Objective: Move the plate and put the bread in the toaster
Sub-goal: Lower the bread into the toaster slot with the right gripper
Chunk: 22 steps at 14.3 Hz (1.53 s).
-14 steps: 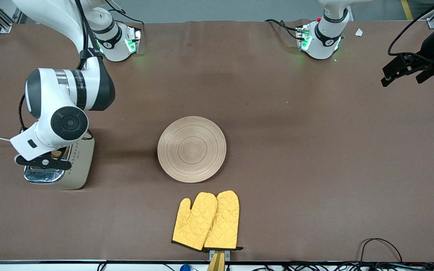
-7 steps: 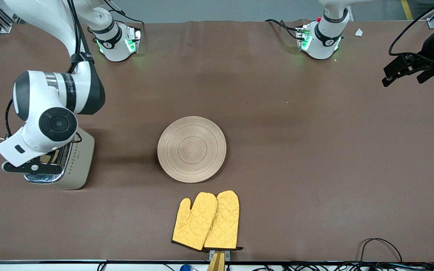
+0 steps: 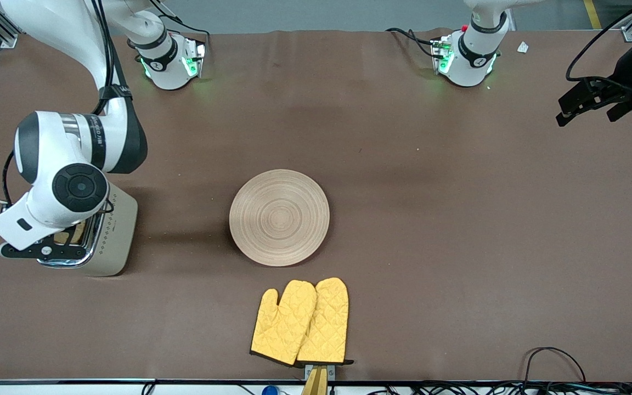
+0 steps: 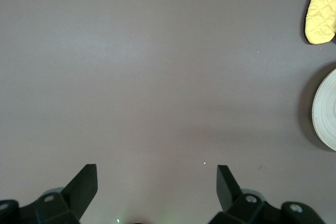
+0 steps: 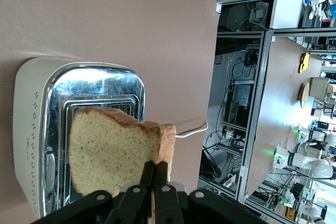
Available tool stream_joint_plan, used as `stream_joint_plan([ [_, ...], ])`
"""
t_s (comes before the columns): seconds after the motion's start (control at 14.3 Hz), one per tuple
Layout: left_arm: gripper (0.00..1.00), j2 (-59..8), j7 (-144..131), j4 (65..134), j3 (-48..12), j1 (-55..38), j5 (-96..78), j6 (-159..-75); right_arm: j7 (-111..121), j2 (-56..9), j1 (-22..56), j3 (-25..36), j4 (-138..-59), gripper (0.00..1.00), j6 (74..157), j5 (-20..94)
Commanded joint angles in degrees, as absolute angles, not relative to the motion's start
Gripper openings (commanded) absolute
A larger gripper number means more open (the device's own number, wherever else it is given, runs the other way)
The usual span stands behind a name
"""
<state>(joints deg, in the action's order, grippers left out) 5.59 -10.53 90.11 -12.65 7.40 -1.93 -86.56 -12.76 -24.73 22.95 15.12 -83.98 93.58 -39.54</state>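
1. The right arm hides most of the chrome-topped beige toaster [image 3: 108, 241] at the right arm's table edge.
2. The right gripper [image 5: 153, 174], jaws clamped on the porous bread slice [image 5: 113, 153], hangs over it.
3. The grooved wooden plate [image 3: 279, 217] sits mid-table.
4. The left gripper [image 4: 156, 184] waits, jaws apart, over its table edge.

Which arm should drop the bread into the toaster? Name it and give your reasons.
Right. The right gripper already clamps the light brown bread slice over the beige chrome-topped toaster; the left gripper hangs open over bare table at the left arm's end.
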Motion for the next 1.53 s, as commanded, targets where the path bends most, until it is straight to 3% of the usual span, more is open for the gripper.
stream_joint_plan([
  [0.0,1.0,5.71,-9.58,89.47,-12.57,7.47,-2.72,-86.31,-12.04,-24.34,22.06,14.5,-85.87,0.0,94.31,-41.92],
  [0.91,1.0,5.62,-9.58,89.47,-12.57,7.47,-3.16,-86.31,-11.86,-24.69,22.15,14.41,-88.68,0.01,94.31,-41.75],
  [0.98,1.0,5.62,-9.67,89.47,-12.57,7.47,-3.16,-86.31,-12.47,-26.09,22.15,14.41,-88.33,0.06,94.13,-41.14],
  [1.19,1.0,5.62,-9.67,89.47,-12.57,7.47,-3.16,-86.31,-13.18,-27.68,21.54,14.41,-88.16,0.83,94.3,-38.6],
  [1.26,1.0,5.62,-9.58,89.47,-12.57,7.47,-3.16,-86.31,-13.18,-27.69,21.36,14.41,-87.98,0.96,94.39,-37.45],
  [1.47,1.0,5.62,-9.67,89.47,-12.57,7.47,-3.16,-86.31,-13.1,-27.69,19.96,14.41,-85.97,1.0,94.48,-29.31],
])
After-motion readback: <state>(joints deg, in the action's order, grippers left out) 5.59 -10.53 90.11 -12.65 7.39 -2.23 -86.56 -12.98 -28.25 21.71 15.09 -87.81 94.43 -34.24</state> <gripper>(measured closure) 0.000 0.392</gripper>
